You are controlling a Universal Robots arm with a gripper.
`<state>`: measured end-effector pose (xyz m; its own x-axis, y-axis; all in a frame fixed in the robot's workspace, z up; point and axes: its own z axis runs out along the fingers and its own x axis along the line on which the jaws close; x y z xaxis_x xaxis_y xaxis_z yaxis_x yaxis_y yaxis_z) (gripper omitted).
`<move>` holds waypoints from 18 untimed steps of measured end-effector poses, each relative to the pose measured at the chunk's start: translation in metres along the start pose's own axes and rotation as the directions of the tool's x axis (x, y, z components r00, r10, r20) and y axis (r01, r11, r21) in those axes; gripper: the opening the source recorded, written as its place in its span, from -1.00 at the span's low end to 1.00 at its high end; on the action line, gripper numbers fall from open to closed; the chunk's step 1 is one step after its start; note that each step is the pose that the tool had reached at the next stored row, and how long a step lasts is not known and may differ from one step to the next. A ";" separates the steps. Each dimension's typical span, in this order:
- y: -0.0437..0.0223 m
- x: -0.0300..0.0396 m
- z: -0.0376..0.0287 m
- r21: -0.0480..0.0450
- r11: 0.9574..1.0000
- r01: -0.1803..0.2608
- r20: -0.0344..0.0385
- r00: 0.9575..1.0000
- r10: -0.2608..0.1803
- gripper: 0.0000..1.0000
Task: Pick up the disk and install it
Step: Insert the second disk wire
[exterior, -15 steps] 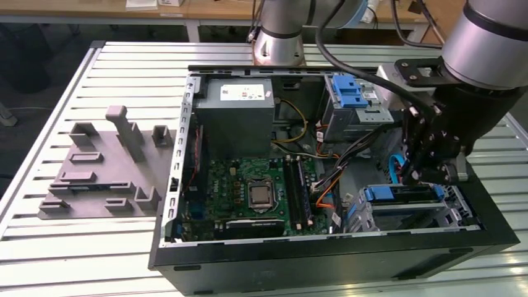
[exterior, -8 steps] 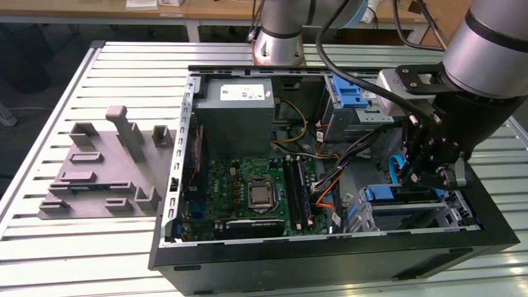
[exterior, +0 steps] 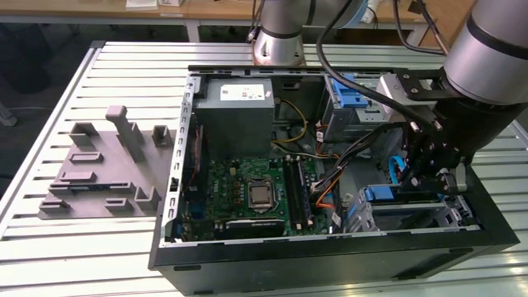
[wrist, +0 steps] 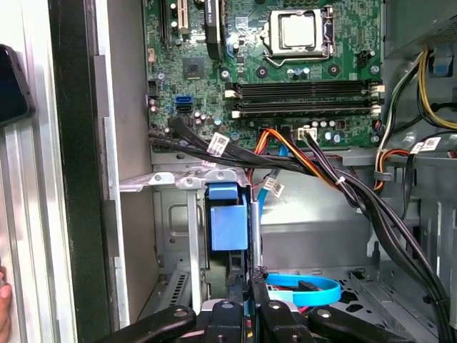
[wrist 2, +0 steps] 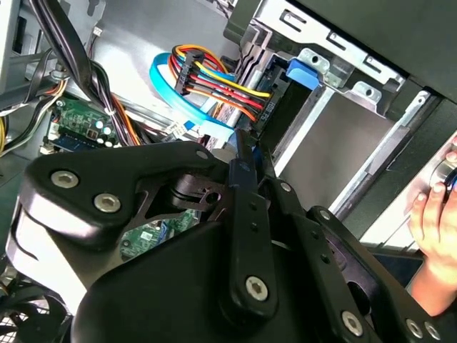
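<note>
The disk (exterior: 394, 193) stands on edge in the lower drive bay (exterior: 429, 216) at the exterior view's right end of the open computer case (exterior: 330, 253). Its blue carrier frame (wrist: 228, 225) faces the first wrist view. My gripper (exterior: 425, 182) reaches down into that bay, right over the disk. In both wrist views the black fingers (wrist 2: 246, 161) are drawn together on the thin blue edge of the carrier (wrist: 250, 286). Most of the drive's silver body is hidden inside the bay.
The green motherboard (exterior: 251, 192) covers part of the case floor, with the grey power-supply box (exterior: 239, 105) behind it. An upper cage with a blue latch (exterior: 355, 99) stands near the arm. Bundled cables (wrist: 335, 179) and a blue data cable (wrist: 300, 289) cross beside the bay. A grey fixture (exterior: 103, 167) lies on the table. A person's hand (wrist 2: 435, 214) is by the case.
</note>
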<state>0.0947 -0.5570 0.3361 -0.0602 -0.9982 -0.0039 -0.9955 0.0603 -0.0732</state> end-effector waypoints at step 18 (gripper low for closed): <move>-0.0006 0.0003 0.0039 0.000 1.000 0.000 0.004 1.000 0.000 -0.68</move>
<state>0.0956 -0.5574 0.3322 -0.0602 -0.9982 -0.0083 -0.9955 0.0606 -0.0729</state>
